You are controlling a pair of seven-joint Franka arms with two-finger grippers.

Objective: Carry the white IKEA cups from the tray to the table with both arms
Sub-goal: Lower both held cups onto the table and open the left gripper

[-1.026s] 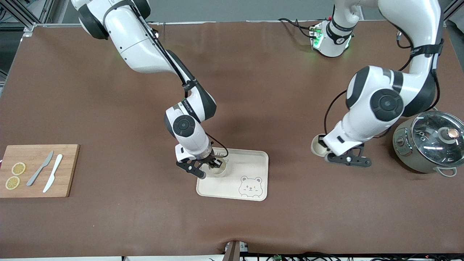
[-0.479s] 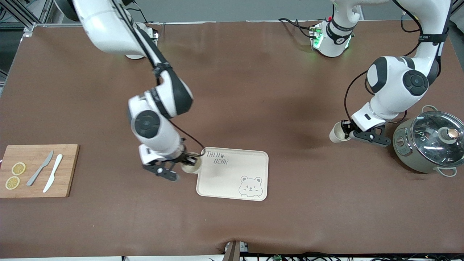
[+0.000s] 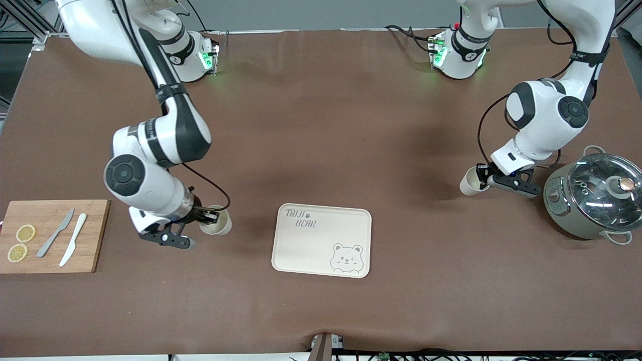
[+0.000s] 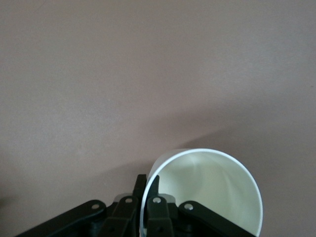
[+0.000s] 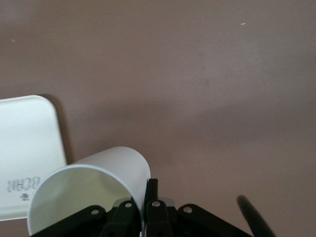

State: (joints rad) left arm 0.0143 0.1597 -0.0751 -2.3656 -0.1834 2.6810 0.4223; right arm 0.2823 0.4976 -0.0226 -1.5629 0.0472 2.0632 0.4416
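My right gripper (image 3: 207, 217) is shut on the rim of a white cup (image 3: 218, 227), high over the brown mat between the cutting board and the bear-printed tray (image 3: 321, 250). In the right wrist view the fingers (image 5: 152, 190) pinch that cup's wall (image 5: 106, 170), with a corner of the tray (image 5: 27, 143) beside it. My left gripper (image 3: 483, 175) is shut on the rim of the second white cup (image 3: 469, 184), held tilted low over the mat between the tray and the pot. In the left wrist view the fingers (image 4: 139, 186) clamp its rim (image 4: 212, 195).
A grey-green pot with a glass lid (image 3: 597, 195) stands at the left arm's end, close to the left gripper. A wooden cutting board (image 3: 95, 235) with lemon slices and two knives lies at the right arm's end.
The right arm has carried its cup off the tray toward the cutting board. The left arm has carried its cup toward the pot, then nearly stopped.
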